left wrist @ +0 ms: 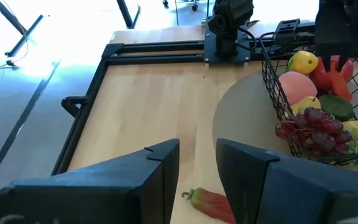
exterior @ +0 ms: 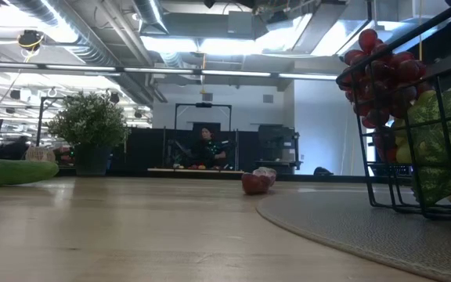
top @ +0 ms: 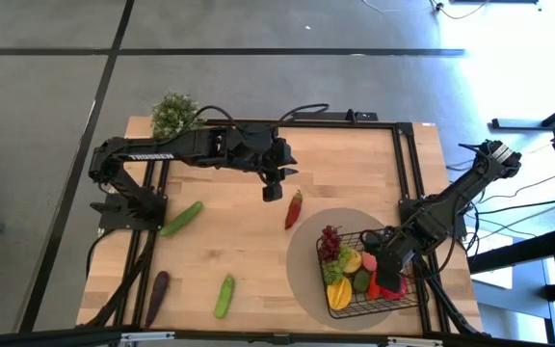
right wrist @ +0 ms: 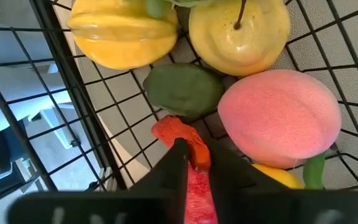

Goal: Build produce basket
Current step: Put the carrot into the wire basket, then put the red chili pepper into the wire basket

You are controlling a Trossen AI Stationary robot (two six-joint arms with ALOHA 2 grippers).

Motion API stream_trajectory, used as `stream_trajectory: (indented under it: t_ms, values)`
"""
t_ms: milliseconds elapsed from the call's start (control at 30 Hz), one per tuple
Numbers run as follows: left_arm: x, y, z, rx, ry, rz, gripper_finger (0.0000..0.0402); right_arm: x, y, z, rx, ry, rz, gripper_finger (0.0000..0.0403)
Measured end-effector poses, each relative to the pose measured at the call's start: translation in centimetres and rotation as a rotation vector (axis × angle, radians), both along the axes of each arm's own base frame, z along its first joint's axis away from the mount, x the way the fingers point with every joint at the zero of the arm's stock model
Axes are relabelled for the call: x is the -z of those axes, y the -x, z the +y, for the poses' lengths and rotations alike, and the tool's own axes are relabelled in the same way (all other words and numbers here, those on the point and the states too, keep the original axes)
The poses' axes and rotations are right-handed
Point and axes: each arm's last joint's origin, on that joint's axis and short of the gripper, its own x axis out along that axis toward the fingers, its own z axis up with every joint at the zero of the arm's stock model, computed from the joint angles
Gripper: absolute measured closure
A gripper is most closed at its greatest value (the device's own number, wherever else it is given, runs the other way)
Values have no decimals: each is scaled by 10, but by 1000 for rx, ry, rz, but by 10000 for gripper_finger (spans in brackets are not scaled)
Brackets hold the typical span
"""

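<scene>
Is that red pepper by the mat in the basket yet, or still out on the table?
Out. The red pepper lies on the bare wood beside the round mat, apart from the basket, under the left end effector.

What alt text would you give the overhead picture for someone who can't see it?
The right gripper reaches into a black wire basket of toy produce on a wooden table. The left gripper hangs open beside a red chili, with two cucumbers and an eggplant loose.
</scene>
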Motion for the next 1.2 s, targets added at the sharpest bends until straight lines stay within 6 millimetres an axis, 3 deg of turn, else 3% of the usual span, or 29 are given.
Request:
stream_trajectory:
  t_ms: [300,467,767,1200]
  values:
    - [1,1,0,-1,2,16,307,0,0,0,17,-17,21,283]
    - [6,4,0,-20,21,72,307,-3,2,1,18,-63,62,280]
    - [20,15,6,-199,236,196,307,-43,-3,0,32,7,-61,280]
    - [50,51,-3,-533,569,574,307,-67,-4,-5,40,138,-179,279]
